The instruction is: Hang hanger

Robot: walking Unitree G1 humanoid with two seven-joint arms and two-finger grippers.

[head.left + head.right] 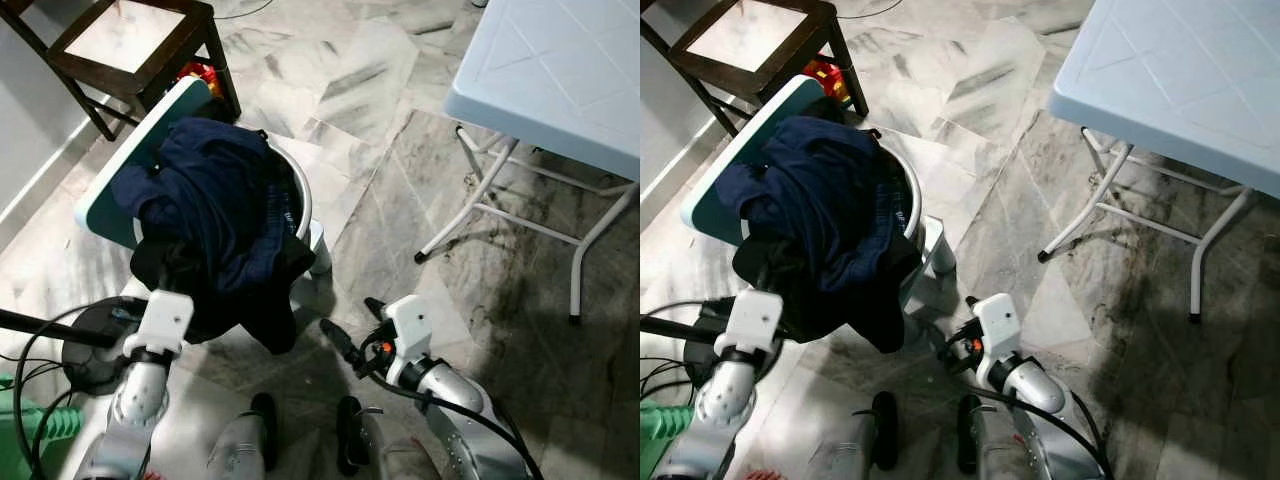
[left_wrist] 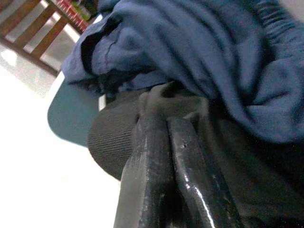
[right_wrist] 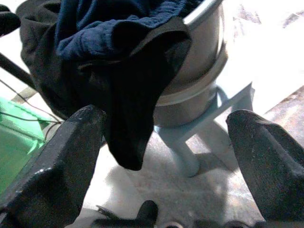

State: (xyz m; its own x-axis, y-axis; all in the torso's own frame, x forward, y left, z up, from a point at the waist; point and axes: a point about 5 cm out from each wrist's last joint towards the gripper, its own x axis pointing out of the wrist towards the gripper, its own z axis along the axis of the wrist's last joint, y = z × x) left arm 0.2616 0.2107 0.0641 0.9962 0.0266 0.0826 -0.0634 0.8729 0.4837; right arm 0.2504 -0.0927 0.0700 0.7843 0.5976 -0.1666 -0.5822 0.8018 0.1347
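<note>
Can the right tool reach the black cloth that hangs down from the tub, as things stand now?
Probably yes. The right tool is open and points at the black cloth, with bare floor between them and nothing in the way.

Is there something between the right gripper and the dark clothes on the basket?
Nothing visible. The right gripper is open and faces the black garment hanging over the basket; between them lies bare floor. No hanger can be made out.

A home laundry corner: marble floor (image 1: 380, 190), clothes-heaped washing tub (image 1: 300, 200), wooden chair (image 1: 130, 45)
</note>
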